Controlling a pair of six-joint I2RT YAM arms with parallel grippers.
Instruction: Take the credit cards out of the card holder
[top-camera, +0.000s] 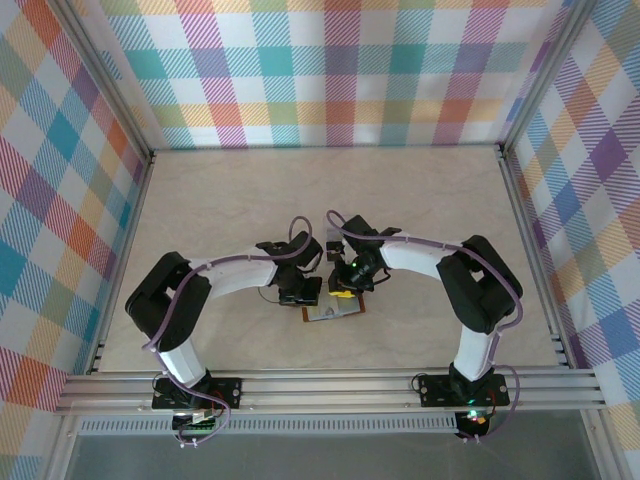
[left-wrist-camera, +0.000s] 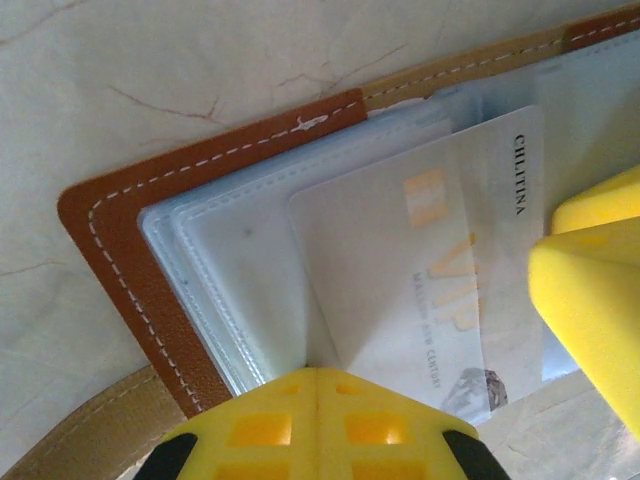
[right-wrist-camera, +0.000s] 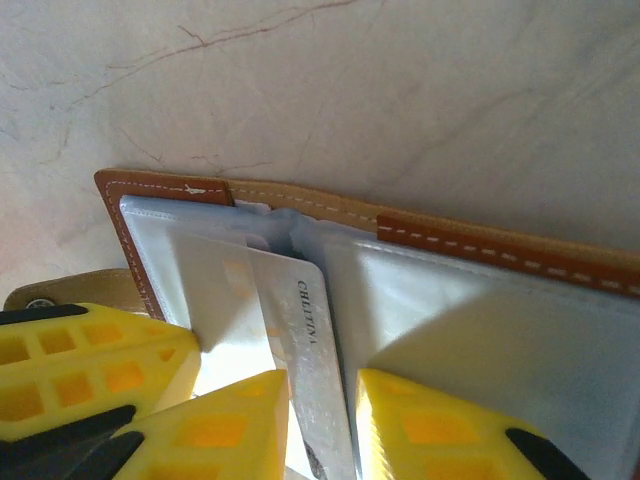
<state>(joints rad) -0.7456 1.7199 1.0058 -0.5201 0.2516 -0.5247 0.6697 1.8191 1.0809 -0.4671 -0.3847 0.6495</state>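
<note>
The reddish-brown leather card holder (top-camera: 335, 314) lies open on the table between the two arms, its clear plastic pockets facing up (left-wrist-camera: 110, 240) (right-wrist-camera: 480, 240). A whitish credit card (left-wrist-camera: 420, 270) printed "VIP" sticks partly out of a pocket. My right gripper (right-wrist-camera: 322, 385) has that card (right-wrist-camera: 310, 320) between its yellow fingers, one on each face, but is part open. My left gripper (left-wrist-camera: 317, 372) is shut, and its joined tips press on the plastic pocket beside the card. In the top view the left gripper (top-camera: 300, 295) and right gripper (top-camera: 345, 293) almost touch over the holder.
The holder's tan strap tab (left-wrist-camera: 80, 440) lies on the pale marble-patterned table (top-camera: 330, 190). Checked cloth walls (top-camera: 330, 70) on a metal frame close in the back and both sides. A metal rail (top-camera: 330, 385) runs along the near edge by the arm bases.
</note>
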